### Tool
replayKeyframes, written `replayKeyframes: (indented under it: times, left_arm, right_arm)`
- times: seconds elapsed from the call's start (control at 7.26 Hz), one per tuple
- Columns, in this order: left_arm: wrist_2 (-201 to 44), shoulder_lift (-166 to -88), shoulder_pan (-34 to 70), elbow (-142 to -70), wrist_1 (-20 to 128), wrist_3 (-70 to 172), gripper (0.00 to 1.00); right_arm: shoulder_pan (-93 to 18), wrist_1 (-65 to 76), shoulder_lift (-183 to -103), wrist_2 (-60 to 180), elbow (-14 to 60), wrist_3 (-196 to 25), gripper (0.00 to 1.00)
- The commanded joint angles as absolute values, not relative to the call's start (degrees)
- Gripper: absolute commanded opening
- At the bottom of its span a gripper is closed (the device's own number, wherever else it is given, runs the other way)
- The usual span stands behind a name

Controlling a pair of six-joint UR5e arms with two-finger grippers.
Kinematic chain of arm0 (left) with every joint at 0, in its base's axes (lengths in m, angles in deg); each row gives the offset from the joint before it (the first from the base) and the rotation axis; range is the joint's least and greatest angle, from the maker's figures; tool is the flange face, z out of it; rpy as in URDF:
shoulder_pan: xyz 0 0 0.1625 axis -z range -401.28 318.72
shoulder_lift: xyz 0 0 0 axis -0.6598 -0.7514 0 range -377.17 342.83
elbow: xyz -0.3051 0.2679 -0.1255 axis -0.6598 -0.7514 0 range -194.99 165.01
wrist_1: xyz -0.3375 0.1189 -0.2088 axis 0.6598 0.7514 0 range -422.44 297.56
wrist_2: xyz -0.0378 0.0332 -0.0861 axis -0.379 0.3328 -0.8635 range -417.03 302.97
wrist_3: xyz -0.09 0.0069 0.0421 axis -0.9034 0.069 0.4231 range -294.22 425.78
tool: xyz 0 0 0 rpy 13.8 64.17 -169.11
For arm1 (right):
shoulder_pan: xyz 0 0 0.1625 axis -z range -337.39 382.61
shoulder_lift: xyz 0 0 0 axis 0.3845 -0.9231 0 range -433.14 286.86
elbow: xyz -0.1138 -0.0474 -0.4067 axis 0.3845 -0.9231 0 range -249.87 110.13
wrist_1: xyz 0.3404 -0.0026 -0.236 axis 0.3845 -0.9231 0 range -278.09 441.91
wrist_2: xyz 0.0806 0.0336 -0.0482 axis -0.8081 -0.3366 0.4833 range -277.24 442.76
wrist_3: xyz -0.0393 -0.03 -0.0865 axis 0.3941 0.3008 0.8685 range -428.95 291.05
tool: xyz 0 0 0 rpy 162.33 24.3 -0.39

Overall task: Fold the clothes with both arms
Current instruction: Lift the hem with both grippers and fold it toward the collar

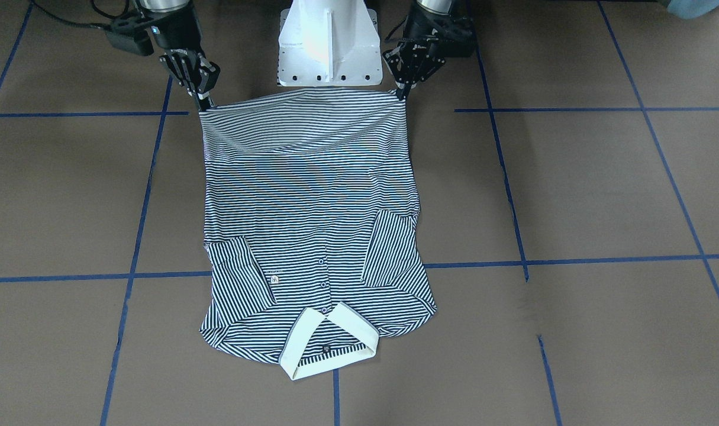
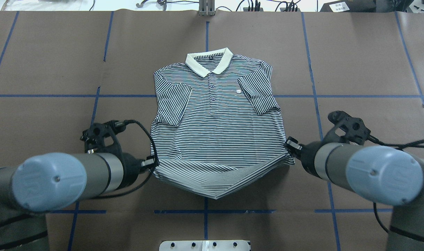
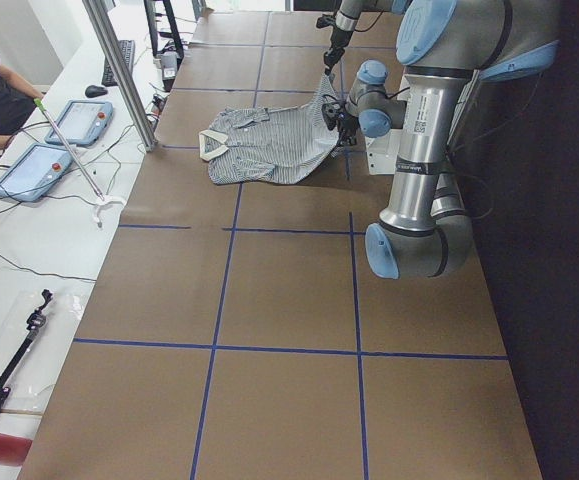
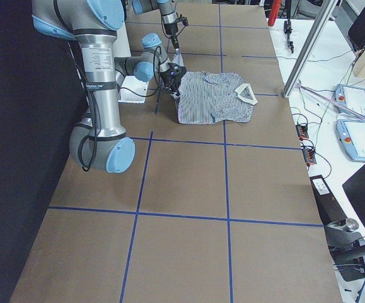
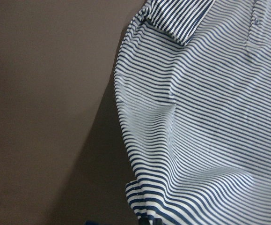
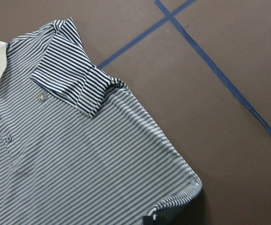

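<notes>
Shirt (image 2: 215, 132) on table (image 2: 355, 52) (collar (image 2: 196, 65) far end)

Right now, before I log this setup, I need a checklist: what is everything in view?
shirt: one, navy-and-white stripes, cream collar, middle of the table, near hem lifted.
table: one, brown with blue tape lines, under everything.
base plate: one, white, between the arms.
tablets: two, blue-grey, on the white bench beside the table.
arms: two, grey with light blue caps; left arm, right arm.
pincers: two, black; left pincer and right pincer each shut on a hem corner.
</notes>
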State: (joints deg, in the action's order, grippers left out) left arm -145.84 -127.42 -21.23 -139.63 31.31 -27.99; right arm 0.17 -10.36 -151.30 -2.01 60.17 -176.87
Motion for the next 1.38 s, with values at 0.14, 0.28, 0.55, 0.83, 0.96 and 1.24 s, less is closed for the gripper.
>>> replayKeyframes:
  times: [0.14,0.28,0.55,0.83,0.96,1.24]
  left_arm:
    - [-145.7,-135.7,-7.7,-114.7,48.0,-18.9,0.00]
    - [-145.7,-139.5,-4.9,-105.9,53.0,-17.1,0.00]
    - [-145.4,-142.3,-1.6,-99.0,54.9,-11.8,0.00]
    - [-144.8,-144.1,-1.5,-91.8,62.1,-11.7,0.00]
    - [-143.3,-144.7,-1.5,-90.1,63.0,-11.2,0.00]
    - [-143.2,-145.1,-1.5,-89.8,63.0,-11.2,0.18]
  right_arm:
    - [-15.2,-9.8,-133.7,-2.8,34.4,-161.3,0.00]
    - [-17.9,-5.9,-128.7,-2.8,25.0,-160.0,0.00]
    - [-21.4,4.5,-121.5,-3.6,7.9,-159.2,0.00]
    - [-21.5,4.8,-117.7,-3.8,2.0,-158.3,0.00]
    - [-21.4,5.9,-115.9,-3.8,-1.1,-158.3,0.13]
    - [-21.3,6.2,-115.7,-3.9,-2.3,-158.1,0.44]
